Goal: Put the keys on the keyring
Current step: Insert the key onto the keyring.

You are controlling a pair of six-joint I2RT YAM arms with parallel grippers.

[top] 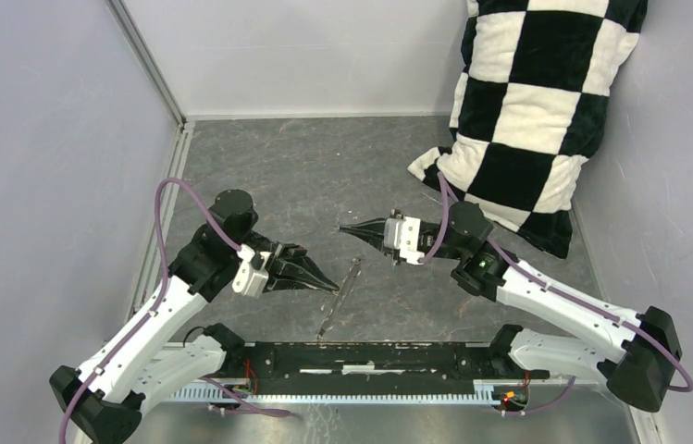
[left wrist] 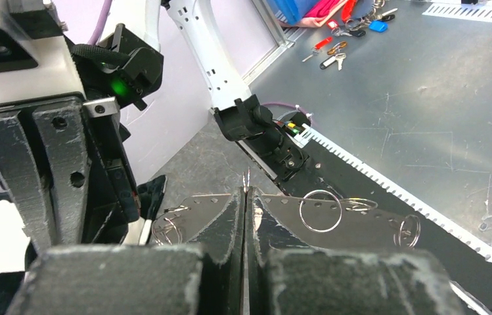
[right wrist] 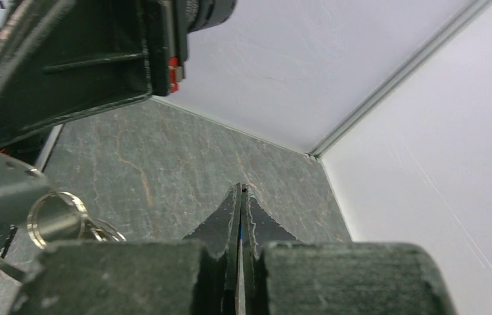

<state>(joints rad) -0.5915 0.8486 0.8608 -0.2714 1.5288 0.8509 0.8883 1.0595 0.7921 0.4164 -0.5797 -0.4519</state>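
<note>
Left tool closed, tip at lower centre; a keyring lies just right of it. Right tool also closed.

Table mat: matt, dark grey, stone-veined finish.
Pillow: plush checked cloth.
Arm shells: smooth white plastic, slight gloss.
Left gripper fingers: matt black, rough-textured (edges scuffed pale).
Right gripper fingers: same matt black, grainy.
Sheet-metal panel: bare brushed metal, scratched.
</note>
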